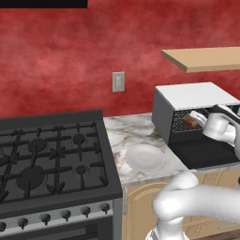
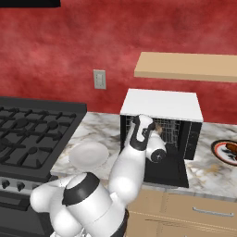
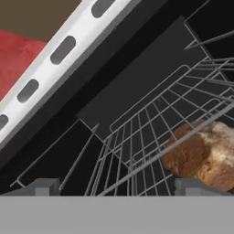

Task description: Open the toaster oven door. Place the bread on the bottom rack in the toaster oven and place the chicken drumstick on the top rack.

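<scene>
On marble counter (image 1: 123,136) w/ red wall (image 1: 70,47), claw (image 3: 116,185) open inside toaster oven (image 1: 187,96).

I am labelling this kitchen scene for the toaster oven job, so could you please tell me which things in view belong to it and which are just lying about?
Belongs to the job:
- toaster oven
- toaster oven door, folded down open
- bread on a rack inside
- gripper, open at the oven mouth

Just lying about:
- white plate
- gas stove
- wall light switch
- wooden shelf
</scene>
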